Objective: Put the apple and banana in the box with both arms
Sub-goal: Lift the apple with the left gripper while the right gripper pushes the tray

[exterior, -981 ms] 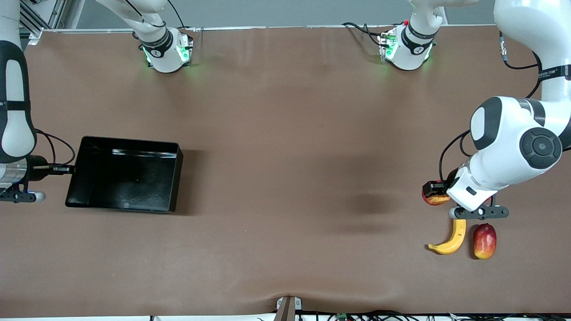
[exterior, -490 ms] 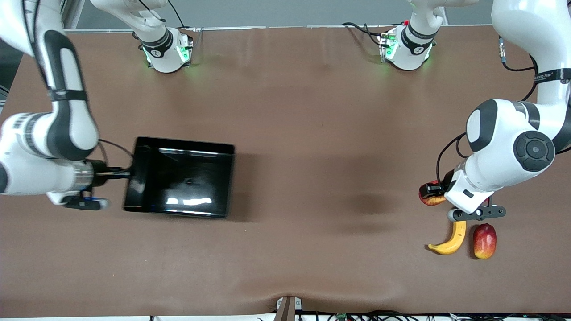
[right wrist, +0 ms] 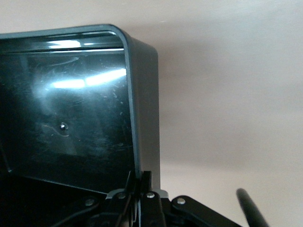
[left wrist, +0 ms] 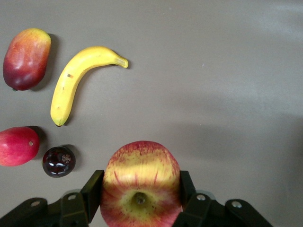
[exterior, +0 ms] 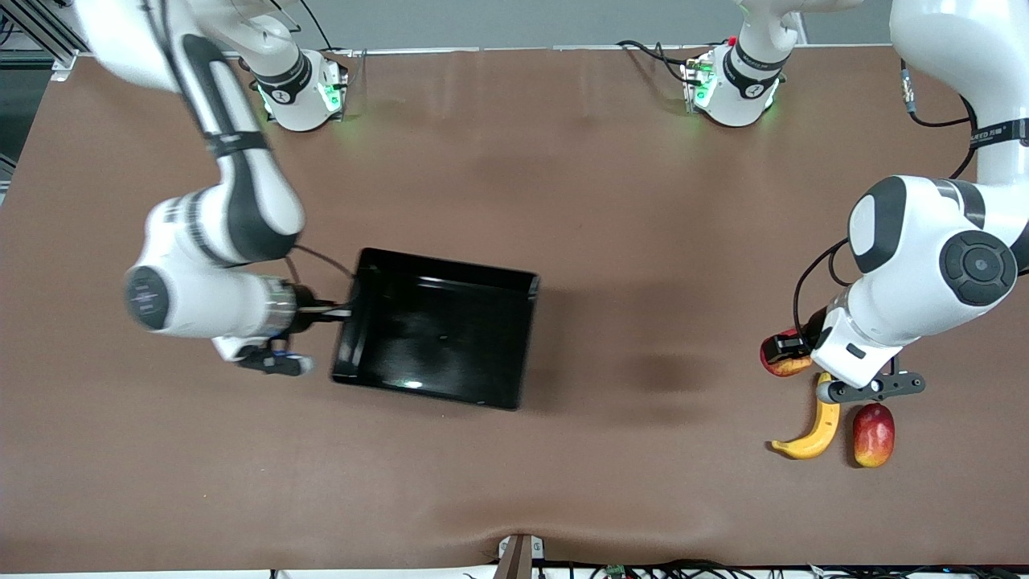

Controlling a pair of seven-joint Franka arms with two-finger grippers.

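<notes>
Banana (exterior: 812, 430): laid on the surface, long axis running 12 to 7 o'clock, just beside the mango (exterior: 873, 435).

Left claw (left wrist: 139, 198): clenched on the apple (left wrist: 140, 183).

Box (exterior: 514, 338): at 9 o'clock from the apple, well apart; wall pinched by the right claw (right wrist: 140, 189).

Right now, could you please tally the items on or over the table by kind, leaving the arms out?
Apple: 1, held in the left gripper
Banana: 1
Mango: 1
Plain pink-red fruit: 1
Small dark round fruit: 1
Black box: 1, its wall pinched by the right gripper
Total: 6 (5 fruits, 1 box)
</notes>
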